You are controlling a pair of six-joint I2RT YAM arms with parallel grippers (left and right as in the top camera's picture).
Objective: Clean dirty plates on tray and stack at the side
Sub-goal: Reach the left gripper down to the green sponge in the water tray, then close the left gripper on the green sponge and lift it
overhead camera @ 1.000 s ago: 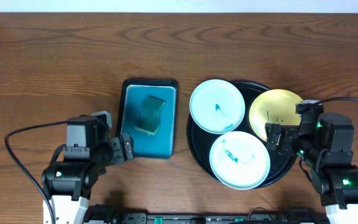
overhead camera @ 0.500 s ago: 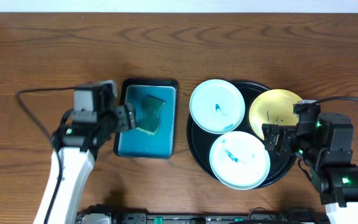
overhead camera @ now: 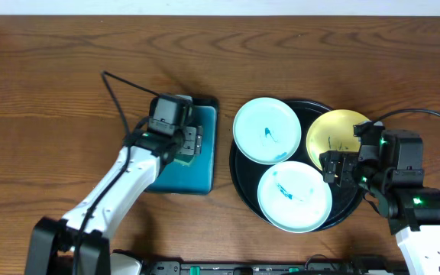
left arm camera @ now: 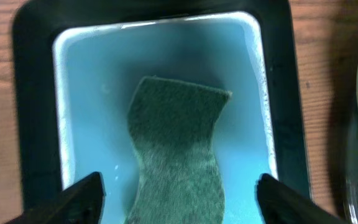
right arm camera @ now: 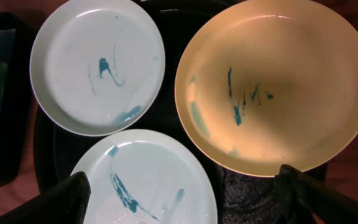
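Left pincer (left arm camera: 180, 198) gaping empty over the sponge (left arm camera: 176, 143) lying in the teal tray (left arm camera: 86, 112), right pincer (right arm camera: 188, 198) spreading wide, holding nothing, above scribbled plates (right arm camera: 98, 65) sitting on the black tray (right arm camera: 169, 118)

The upper mint-white plate (right arm camera: 98, 65) is marked with a small teal squiggle and a teal smear near the rim. The lower mint-white plate (right arm camera: 145, 180) is streaked with broader teal strokes. The yellow plate (right arm camera: 272, 87) is scribbled with thin teal lines. The round tray (right arm camera: 51, 155) is seen plain black. The rectangular tray (left arm camera: 92, 93) is coloured teal inside, black at the rim. The sponge (left arm camera: 176, 149) is shown dark green. The table (overhead camera: 52, 76) is patterned with brown wood grain.
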